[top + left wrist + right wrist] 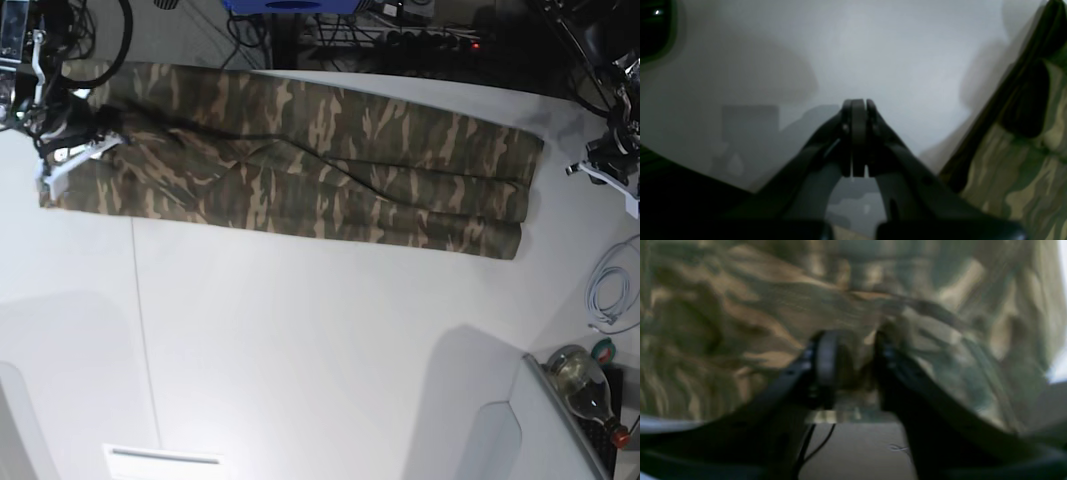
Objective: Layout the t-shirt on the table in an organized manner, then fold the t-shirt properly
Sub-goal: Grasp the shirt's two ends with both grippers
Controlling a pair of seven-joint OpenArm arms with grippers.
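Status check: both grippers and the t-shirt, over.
Left gripper shut, empty, over bare table beside the shirt. Right gripper jaws apart at the t-shirt end; grip unclear. Shirt folded into a long band. Nothing in the way.

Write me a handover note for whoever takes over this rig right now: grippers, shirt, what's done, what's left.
Left gripper: shut, empty, over bare table beside the t-shirt's one end.
Right gripper: jaws apart, cloth between them, at the other end of the t-shirt.
T-shirt: lies along the far side of the table as a long band, sides apparently folded in.
Left: fold the band end to end, tidy.
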